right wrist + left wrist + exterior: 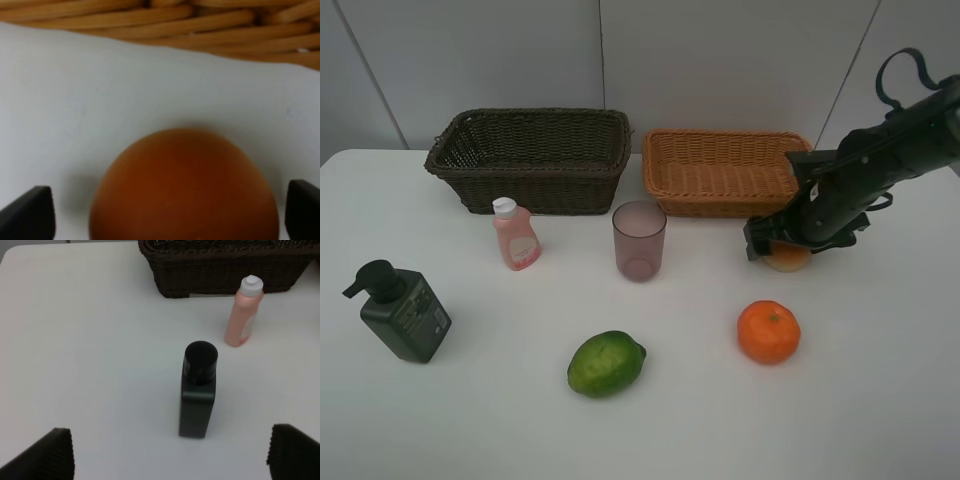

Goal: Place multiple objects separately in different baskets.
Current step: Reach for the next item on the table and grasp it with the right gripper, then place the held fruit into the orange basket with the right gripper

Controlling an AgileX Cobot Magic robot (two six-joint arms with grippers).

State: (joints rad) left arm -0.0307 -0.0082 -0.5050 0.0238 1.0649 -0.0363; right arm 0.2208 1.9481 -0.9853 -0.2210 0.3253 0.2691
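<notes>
My right gripper is lowered over the red-yellow peach in front of the light tan basket. In the right wrist view its fingertips stand on either side of the peach with gaps, so the right gripper is open. The left gripper is open, looking at the dark green pump bottle and the pink bottle. The dark brown basket is empty. On the table stand the pump bottle, pink bottle, purplish cup, green fruit and orange.
Both baskets sit side by side at the back of the white table against a grey wall. The left arm is outside the exterior high view. The dark basket's wall shows behind the pink bottle.
</notes>
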